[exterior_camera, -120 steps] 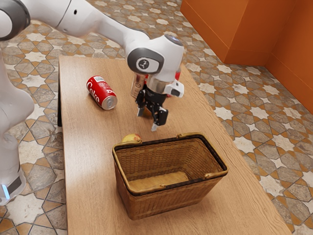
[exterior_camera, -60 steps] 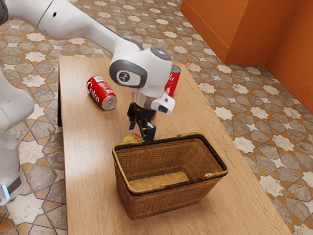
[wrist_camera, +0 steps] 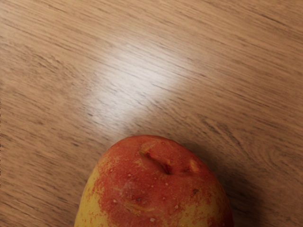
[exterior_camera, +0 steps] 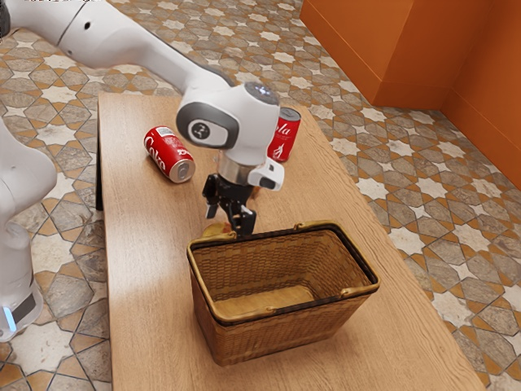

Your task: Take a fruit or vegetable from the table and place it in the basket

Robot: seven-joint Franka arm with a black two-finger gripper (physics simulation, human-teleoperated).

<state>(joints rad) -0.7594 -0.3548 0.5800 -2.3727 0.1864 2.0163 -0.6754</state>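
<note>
In the exterior view my gripper (exterior_camera: 229, 221) points down with its fingers apart, right over the red-and-yellow fruit (exterior_camera: 214, 231) beside the basket. The fruit is partly hidden by the basket's rim and the fingers. From the wrist view, the fruit (wrist_camera: 151, 189) lies on the wooden table just under my hand, its dimpled red top facing up and its near part cut off. The wicker basket (exterior_camera: 273, 340) stands upright on the table, close to the gripper, with its handles folded down on the rim.
A Coke can (exterior_camera: 168, 153) lies on its side toward the table's far left in the exterior view. Behind my hand stands an upright red can (exterior_camera: 284, 137). Something brownish (exterior_camera: 256, 192) is mostly hidden by the hand. The wooden table (exterior_camera: 151, 277) carries everything.
My hand has moved toward the exterior view's left and nearer that camera, coming over the fruit, then slightly farther left in the last half second. The upright can has come into fuller view. The basket stayed still.
</note>
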